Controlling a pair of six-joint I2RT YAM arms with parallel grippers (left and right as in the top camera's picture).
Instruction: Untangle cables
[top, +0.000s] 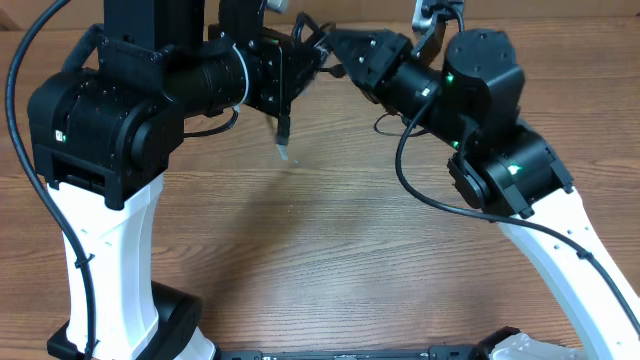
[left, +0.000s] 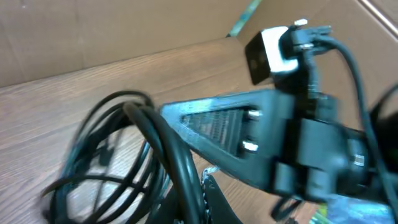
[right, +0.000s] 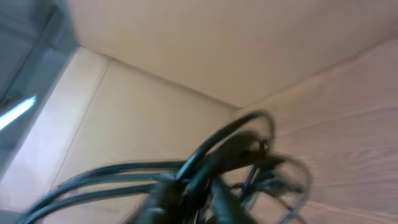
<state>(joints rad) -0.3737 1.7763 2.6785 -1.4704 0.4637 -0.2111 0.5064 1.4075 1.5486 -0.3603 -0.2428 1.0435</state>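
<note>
Clamped tight with the left gripper (top: 306, 62) on the cables (left: 124, 149), held up off the table (top: 330, 240) as one looped bundle, with a plug end (top: 283, 146) dangling. Nearly shut on the right gripper (top: 336, 48), nosed into that bundle. No separating done yet, by the look of the tangle, and practically all left to do.

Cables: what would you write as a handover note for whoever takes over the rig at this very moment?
Left pincer: shut on the cables, which are held up over the table.
Right pincer: at the same bundle. It is nearly shut, though its wrist view is blurred.
One plug end dangles below the left pincer.
Done: bundle picked up.
Left: the loops are tangled, so pull the cords apart and lay them out.
</note>
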